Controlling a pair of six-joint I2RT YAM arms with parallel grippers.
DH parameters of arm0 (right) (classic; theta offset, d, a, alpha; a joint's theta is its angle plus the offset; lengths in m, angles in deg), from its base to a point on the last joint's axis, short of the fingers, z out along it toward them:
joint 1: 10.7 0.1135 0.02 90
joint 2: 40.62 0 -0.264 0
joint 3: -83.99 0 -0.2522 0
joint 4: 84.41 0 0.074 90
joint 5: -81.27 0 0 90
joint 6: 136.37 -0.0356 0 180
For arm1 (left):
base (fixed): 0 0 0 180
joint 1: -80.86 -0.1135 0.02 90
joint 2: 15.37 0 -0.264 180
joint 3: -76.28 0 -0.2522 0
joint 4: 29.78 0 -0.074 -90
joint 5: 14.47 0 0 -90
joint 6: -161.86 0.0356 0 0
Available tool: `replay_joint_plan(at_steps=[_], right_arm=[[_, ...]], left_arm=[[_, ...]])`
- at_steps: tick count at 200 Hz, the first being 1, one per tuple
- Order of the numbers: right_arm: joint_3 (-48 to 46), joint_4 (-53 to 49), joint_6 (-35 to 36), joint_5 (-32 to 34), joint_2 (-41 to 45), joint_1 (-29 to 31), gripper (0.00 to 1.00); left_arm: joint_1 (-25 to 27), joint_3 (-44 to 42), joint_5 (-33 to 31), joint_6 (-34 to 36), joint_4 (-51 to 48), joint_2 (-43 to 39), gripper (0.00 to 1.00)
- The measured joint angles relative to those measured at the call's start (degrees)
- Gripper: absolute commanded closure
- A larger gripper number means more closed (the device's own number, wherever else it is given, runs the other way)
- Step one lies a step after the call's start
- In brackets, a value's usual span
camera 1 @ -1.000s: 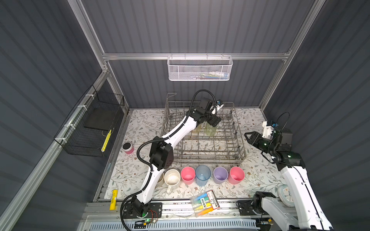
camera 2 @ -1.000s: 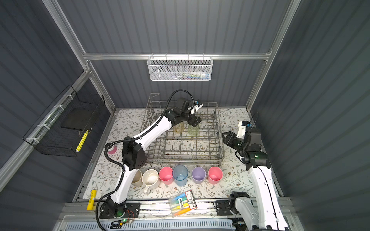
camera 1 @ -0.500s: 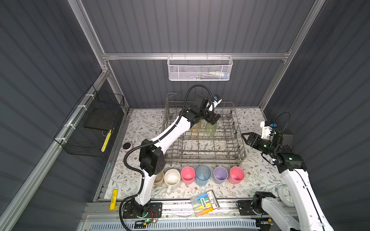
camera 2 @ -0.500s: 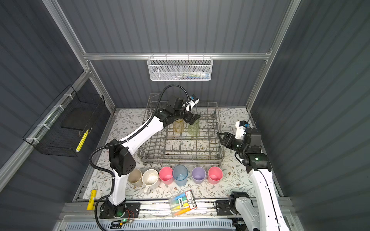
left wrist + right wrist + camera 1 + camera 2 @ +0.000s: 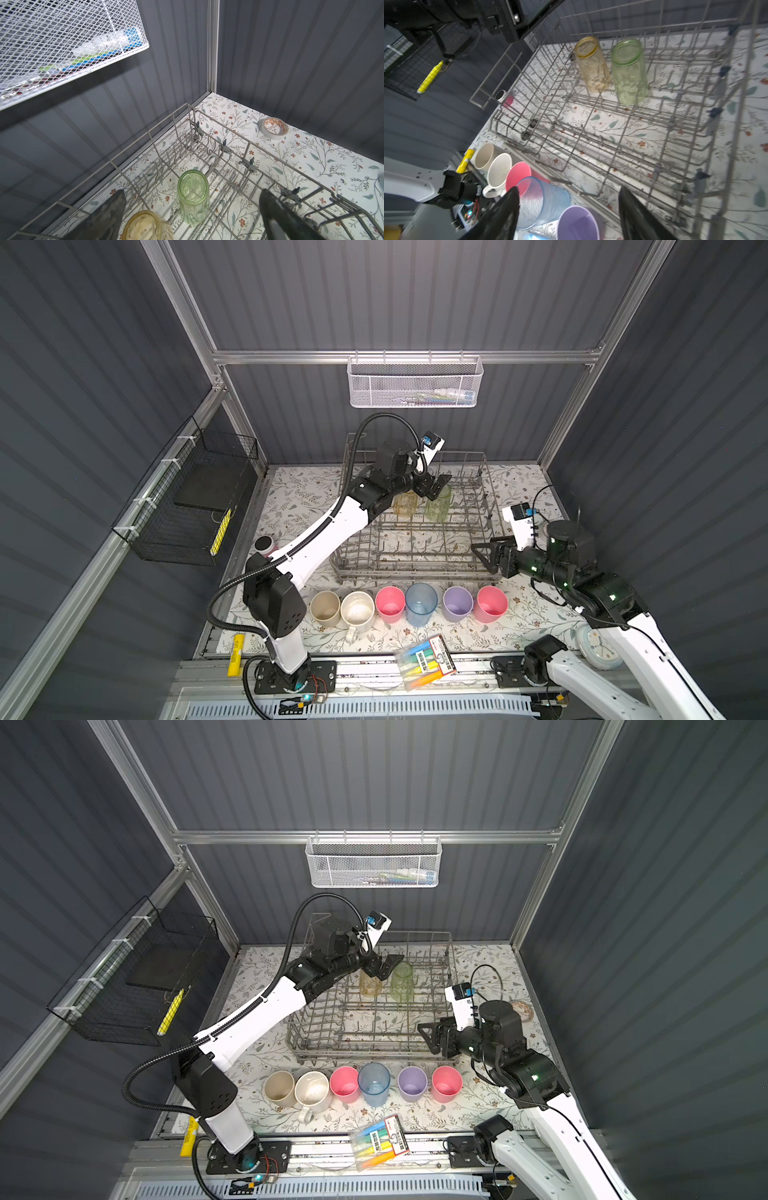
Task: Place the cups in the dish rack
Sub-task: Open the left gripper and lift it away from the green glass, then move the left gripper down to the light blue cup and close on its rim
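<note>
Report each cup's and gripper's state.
Amber glass: in dish rack, mouth up.
Green glass: in rack, mouth up.
Beige tumbler: unloaded.
Cream mug: unloaded.
Pink tumbler by mug: unloaded.
Blue tumbler: unloaded.
Lilac tumbler: unloaded.
End pink tumbler: unloaded.
Left gripper: open, empty.
Right gripper: open, empty.

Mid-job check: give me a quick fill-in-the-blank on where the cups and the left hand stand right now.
The grey wire dish rack holds just ___ items: an amber ribbed glass and a green ribbed glass.
The cups lined up in a row on the floral table number ___.
The cream speckled handled mug stands ___ from that row's left end in both top views.
The left hand, above the glasses, has its jaws ___.
Missing words: two; six; second; open.
</note>
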Motion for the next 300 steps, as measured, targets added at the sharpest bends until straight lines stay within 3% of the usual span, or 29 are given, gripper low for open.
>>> replay_joint_plan(at_steps=[60, 119, 145, 201, 251, 300], right_arm=[[0.02, -1.05, 4.46, 5.44, -8.66, 18.69, 0.29], [1.05, -0.98, 4.87, 11.80, -11.96, 20.96, 0.26], [2.27, -0.35, 2.45, 13.75, -10.23, 17.20, 0.25], [2.19, 2.08, -6.54, 8.90, -2.69, -3.19, 0.25], [-0.20, 3.48, -11.85, 5.09, -2.80, -9.92, 0.24], [-3.30, 3.78, -14.27, 3.10, -3.02, -12.81, 0.24]], left_arm=[[-4.76, -12.22, 3.91, -6.43, 2.95, -9.46, 0.04], [-3.80, -22.82, 10.05, -7.41, 1.99, -23.63, 0.14], [-1.73, -26.53, 11.17, -6.56, -1.62, -28.94, 0.22], [3.63, -34.32, 11.15, -5.03, -11.47, -37.00, 0.26], [12.39, -33.75, 10.64, -1.25, -23.37, -37.48, 0.27], [19.26, -32.17, 7.13, 2.25, -30.75, -35.17, 0.29]])
